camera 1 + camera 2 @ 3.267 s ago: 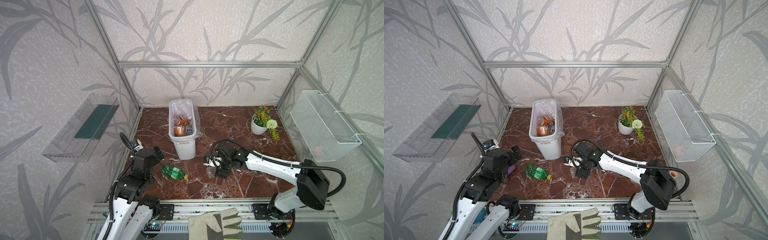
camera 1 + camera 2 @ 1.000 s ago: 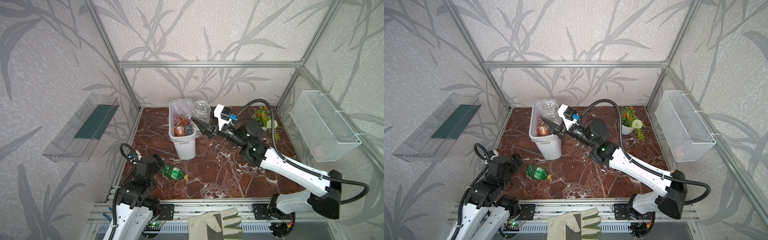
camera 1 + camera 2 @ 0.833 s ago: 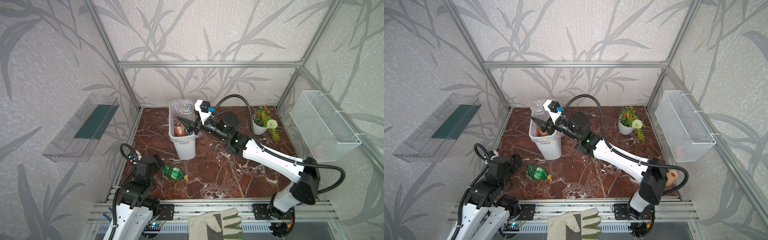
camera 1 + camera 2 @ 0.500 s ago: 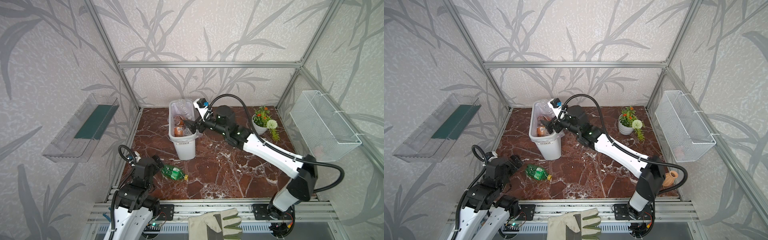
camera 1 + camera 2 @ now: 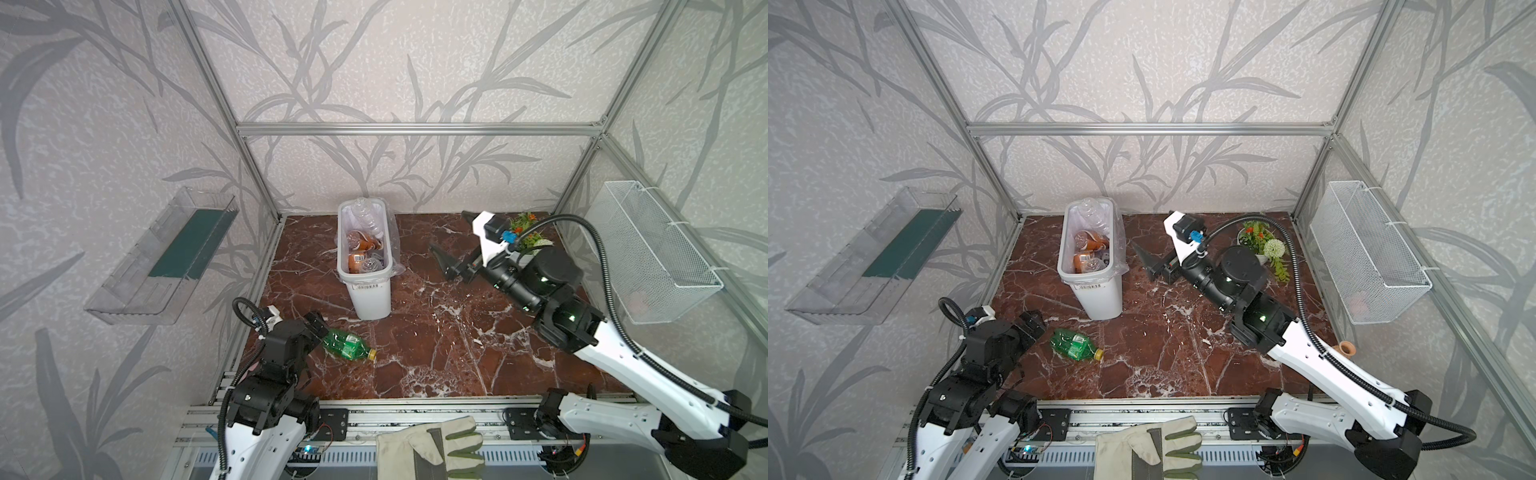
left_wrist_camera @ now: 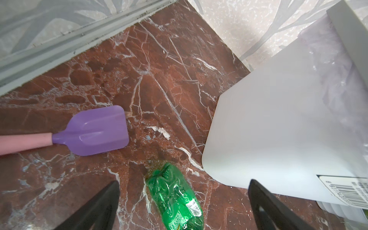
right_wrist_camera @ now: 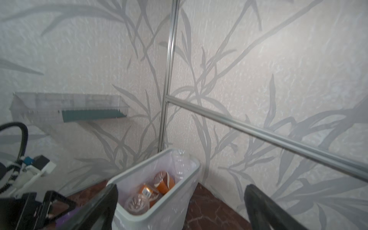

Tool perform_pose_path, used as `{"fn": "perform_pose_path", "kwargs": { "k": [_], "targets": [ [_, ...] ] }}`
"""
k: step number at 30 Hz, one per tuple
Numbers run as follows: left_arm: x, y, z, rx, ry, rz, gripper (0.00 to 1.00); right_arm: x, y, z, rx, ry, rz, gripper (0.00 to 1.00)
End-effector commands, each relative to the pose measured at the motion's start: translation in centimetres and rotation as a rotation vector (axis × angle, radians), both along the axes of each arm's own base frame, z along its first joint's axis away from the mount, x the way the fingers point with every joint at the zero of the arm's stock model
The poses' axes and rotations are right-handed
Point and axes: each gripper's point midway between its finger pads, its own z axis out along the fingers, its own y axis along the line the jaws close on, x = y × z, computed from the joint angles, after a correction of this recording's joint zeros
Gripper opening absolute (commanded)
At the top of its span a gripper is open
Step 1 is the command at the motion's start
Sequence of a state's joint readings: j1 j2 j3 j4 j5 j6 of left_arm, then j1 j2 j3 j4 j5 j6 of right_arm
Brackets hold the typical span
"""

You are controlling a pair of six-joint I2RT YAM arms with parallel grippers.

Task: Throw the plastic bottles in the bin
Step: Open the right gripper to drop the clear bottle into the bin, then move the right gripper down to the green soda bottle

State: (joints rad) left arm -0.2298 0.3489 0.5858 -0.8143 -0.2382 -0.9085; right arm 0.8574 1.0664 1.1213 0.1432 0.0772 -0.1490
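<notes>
The white bin [image 5: 365,277] [image 5: 1089,279] stands at the back left of the floor. Inside it lie clear plastic bottles [image 7: 137,203] and two brown-labelled ones [image 5: 362,242]. A crushed green bottle with a yellow cap [image 5: 347,344] [image 5: 1073,344] [image 6: 175,196] lies on the floor in front of the bin. My left gripper [image 5: 318,330] [image 6: 184,181] stands open above and to the left of it, a finger on each side in the left wrist view. The right gripper [image 5: 454,235] [image 7: 181,187] hangs open and empty, raised to the right of the bin.
A purple spatula with a pink handle [image 6: 95,130] lies by the left wall. A flowerpot [image 5: 1262,245] stands at the back right, with a wire basket [image 5: 656,257] on the right wall. A clear shelf [image 5: 166,257] hangs on the left wall. A glove [image 5: 432,444] lies on the front rail.
The right gripper carried a clear bottle over the bin, opened and let it drop in, then drew back to the right. The left arm barely moved.
</notes>
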Motion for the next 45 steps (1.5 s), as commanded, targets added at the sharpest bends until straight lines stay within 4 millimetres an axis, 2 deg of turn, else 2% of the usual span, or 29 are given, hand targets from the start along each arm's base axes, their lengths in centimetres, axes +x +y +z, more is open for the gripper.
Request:
{"fn": "perform_pose_path", "kwargs": {
  "k": [1,8,13,15,20,23,27,32,40,45],
  "targets": [
    [-0.5,-0.8,-2.4,-0.097,0.055,0.02,0.99,0.8,-1.7,-3.3,-0.037,0.057,-0.079,0.99],
    [-1.0,-1.1,-5.7,-0.188,0.088,0.083,0.99,1.2,-4.9,-10.1,-0.043,0.214,-0.138,0.99],
    [-0.8,-2.1,-7.8,-0.235,0.119,0.075,0.99,0.9,-5.4,-14.5,-0.062,0.315,-0.132,0.99],
    [-1.0,-1.9,-8.1,-0.218,0.127,0.084,0.99,0.4,-4.6,-16.3,-0.076,0.363,-0.087,1.0],
    [-1.3,-0.5,-7.6,-0.146,0.116,0.127,0.99,-1.8,-0.3,-20.9,-0.11,0.518,0.096,0.91],
    [-1.4,0.4,-7.1,-0.113,0.095,0.161,0.99,-4.5,3.7,-23.4,-0.209,0.504,0.159,0.91],
    [-1.5,1.6,-5.4,-0.054,0.06,0.193,0.99,-8.3,9.3,-25.3,-0.247,0.518,0.301,0.91],
    [-0.7,2.0,-4.0,-0.033,0.042,0.194,0.99,-10.9,14.7,-28.9,-0.372,0.547,0.393,0.91],
    [0.2,3.4,-3.5,-0.04,0.061,0.231,0.99,-10.4,20.2,-34.4,-0.52,0.58,0.398,0.93],
    [0.7,3.9,-4.5,-0.14,0.086,0.238,0.99,-10.0,22.8,-36.5,-0.606,0.572,0.402,0.94]
  ]
}}
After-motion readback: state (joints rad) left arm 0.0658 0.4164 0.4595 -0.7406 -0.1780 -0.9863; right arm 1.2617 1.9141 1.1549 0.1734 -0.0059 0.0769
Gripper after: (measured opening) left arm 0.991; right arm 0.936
